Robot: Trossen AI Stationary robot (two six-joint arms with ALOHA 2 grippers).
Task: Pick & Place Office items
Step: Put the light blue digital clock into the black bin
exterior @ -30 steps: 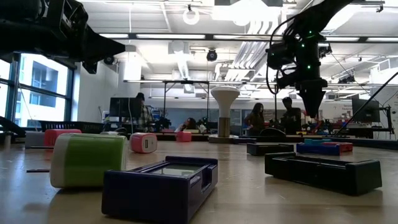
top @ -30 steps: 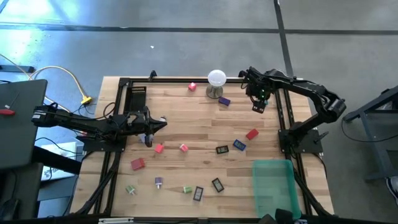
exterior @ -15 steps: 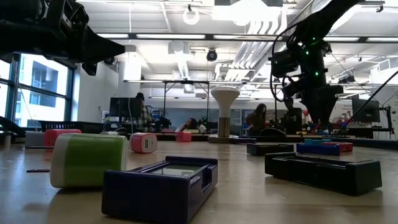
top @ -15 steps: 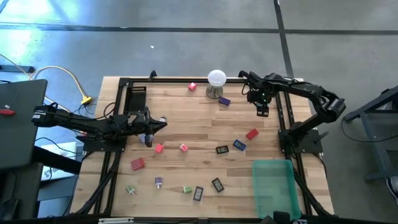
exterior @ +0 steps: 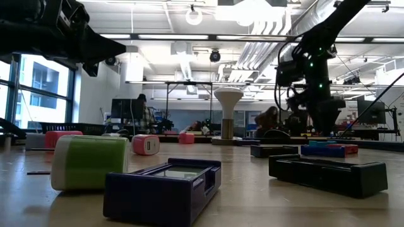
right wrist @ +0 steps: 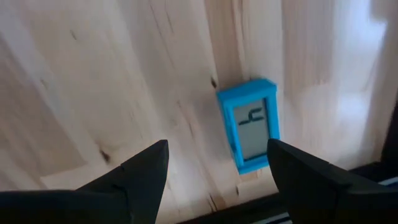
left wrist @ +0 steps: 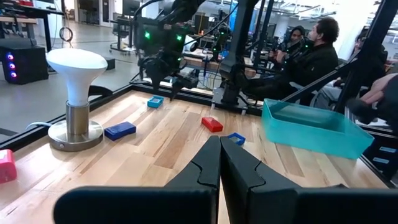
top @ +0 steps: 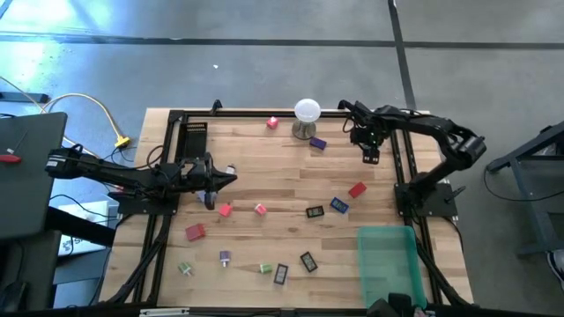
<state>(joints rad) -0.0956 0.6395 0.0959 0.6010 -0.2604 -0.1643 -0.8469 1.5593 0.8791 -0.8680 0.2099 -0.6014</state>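
The office items lie scattered on the wooden table point(top: 264, 176): red point(top: 357, 189), blue point(top: 339, 205), black point(top: 307, 261), pink point(top: 261, 209), green point(top: 265, 268) and purple point(top: 317, 143) pieces. A small blue piece with a clear window point(right wrist: 250, 124) lies flat near the far right frame rail. My right gripper point(right wrist: 217, 165) hangs open above it, pointing down, the piece just ahead of its fingertips; the left wrist view shows the gripper point(left wrist: 163, 78) over the blue piece point(left wrist: 155, 101). My left gripper point(left wrist: 219, 168) waits shut and level above the table's left side point(top: 231, 175).
A white ball on a metal stand point(top: 307, 114) rises at the far middle. A teal bin point(top: 388, 260) sits at the near right. Black frame rails point(top: 398, 167) run along the table's sides, close to the blue piece. People sit in the room beyond the table.
My right gripper has sunk toward the table at the far right, drifting a little toward the right rail and rolling slightly about its own axis. Its fingers have stayed open. No item has moved.
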